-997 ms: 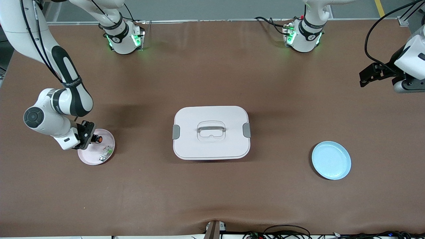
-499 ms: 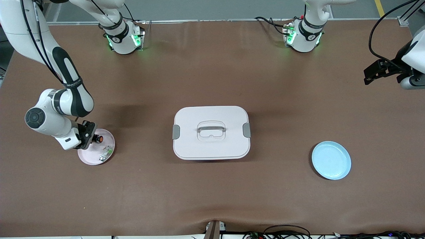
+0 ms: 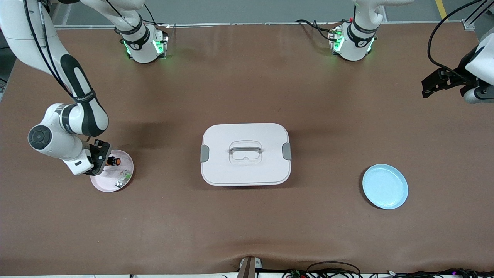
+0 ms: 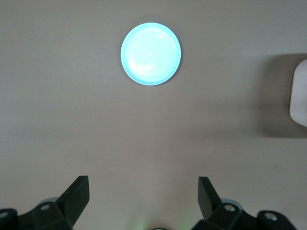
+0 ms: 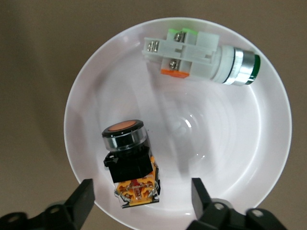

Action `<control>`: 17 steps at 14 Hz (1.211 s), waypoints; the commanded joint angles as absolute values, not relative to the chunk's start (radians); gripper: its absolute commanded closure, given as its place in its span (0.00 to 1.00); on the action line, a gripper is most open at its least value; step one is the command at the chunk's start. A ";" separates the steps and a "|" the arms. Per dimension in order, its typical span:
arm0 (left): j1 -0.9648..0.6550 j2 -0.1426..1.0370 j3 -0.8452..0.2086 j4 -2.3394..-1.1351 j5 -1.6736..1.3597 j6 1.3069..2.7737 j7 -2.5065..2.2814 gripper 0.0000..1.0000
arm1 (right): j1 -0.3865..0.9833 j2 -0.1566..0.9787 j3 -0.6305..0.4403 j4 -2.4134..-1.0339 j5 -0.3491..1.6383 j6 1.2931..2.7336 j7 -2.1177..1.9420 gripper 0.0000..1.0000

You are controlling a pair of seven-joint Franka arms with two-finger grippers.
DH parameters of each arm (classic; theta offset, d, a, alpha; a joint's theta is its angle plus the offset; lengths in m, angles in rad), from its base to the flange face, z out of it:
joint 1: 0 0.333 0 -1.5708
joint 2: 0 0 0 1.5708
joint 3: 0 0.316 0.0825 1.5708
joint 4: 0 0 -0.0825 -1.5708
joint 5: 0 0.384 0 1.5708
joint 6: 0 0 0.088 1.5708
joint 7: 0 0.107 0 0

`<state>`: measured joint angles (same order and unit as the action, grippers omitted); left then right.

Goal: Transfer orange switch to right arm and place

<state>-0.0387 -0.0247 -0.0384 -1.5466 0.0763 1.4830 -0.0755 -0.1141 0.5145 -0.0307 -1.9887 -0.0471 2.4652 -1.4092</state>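
Note:
The orange switch (image 3: 113, 161), black with a round orange cap, lies on its side in the pink plate (image 3: 105, 186) at the right arm's end of the table. In the right wrist view the switch (image 5: 128, 160) rests on the plate (image 5: 216, 143), its yellow-orange end between the fingers. My right gripper (image 3: 108, 158) is low over the plate, and in the right wrist view the right gripper (image 5: 141, 196) is open, its fingers standing apart from the switch on both sides. My left gripper (image 3: 432, 83) is open and empty, up over the left arm's end of the table; it also shows in the left wrist view (image 4: 142, 191).
A small white-and-green part (image 3: 122, 177) lies in the same plate, nearer the front camera than the switch; it also shows in the right wrist view (image 5: 201, 55). A white lidded box (image 3: 245, 154) stands mid-table. A light blue plate (image 3: 384, 186) lies toward the left arm's end.
My left gripper has barely moved over the left arm's end of the table. My right gripper and the switch have barely shifted over the pink plate.

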 commanded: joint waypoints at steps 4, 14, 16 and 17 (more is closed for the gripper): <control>-0.020 -0.041 -0.034 -1.535 0.064 1.448 -0.055 0.00 | -0.140 0.485 -0.014 -1.979 0.038 2.349 -1.413 0.00; -0.025 -0.031 -0.040 -1.534 0.064 1.439 -0.086 0.00 | -0.114 0.385 -0.011 -2.019 0.129 2.194 -1.174 0.00; -0.026 -0.029 -0.041 -1.535 0.064 1.439 -0.086 0.00 | -0.107 0.362 -0.011 -2.031 0.141 2.191 -1.119 0.00; -0.028 -0.031 -0.041 -1.539 0.064 1.437 -0.086 0.00 | -0.104 0.350 -0.011 -2.029 0.141 2.177 -1.076 0.00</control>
